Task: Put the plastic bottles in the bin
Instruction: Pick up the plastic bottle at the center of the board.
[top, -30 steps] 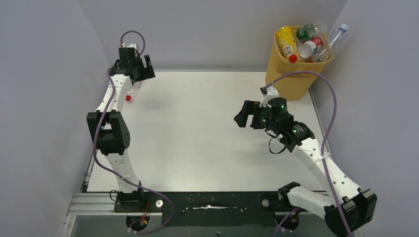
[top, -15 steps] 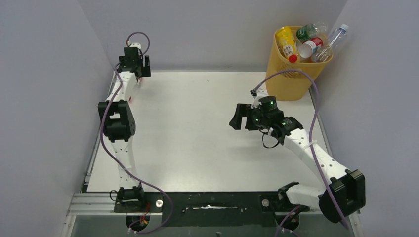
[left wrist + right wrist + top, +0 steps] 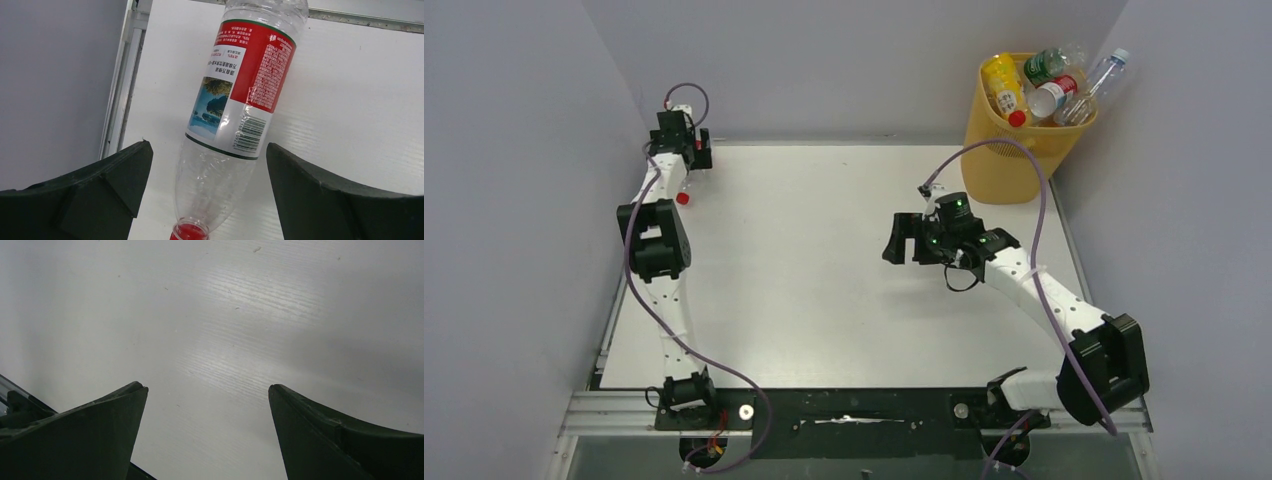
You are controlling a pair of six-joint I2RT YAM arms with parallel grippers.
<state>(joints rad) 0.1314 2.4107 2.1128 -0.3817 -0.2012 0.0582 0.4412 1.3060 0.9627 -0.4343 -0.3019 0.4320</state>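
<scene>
Left tool (image 3: 207, 148) is hanging wide open, fingers apart on either side of a clear red-labelled bottle (image 3: 235, 100), which is lying on the counter (image 3: 824, 290) near its far-left edge. Right tool (image 3: 207, 388) is gaping wide, holding nothing. Other bottles (image 3: 1039, 85) are sitting in the yellow bin (image 3: 1019, 165).

We see a clear plastic bottle (image 3: 240, 100) whose red-and-white label carries a blue-green landscape picture and a black barcode; its cap (image 3: 189, 233) is red. The tall perforated plastic bin (image 3: 1014, 165) is yellow-orange, the flat tabletop (image 3: 824, 290) white.
</scene>
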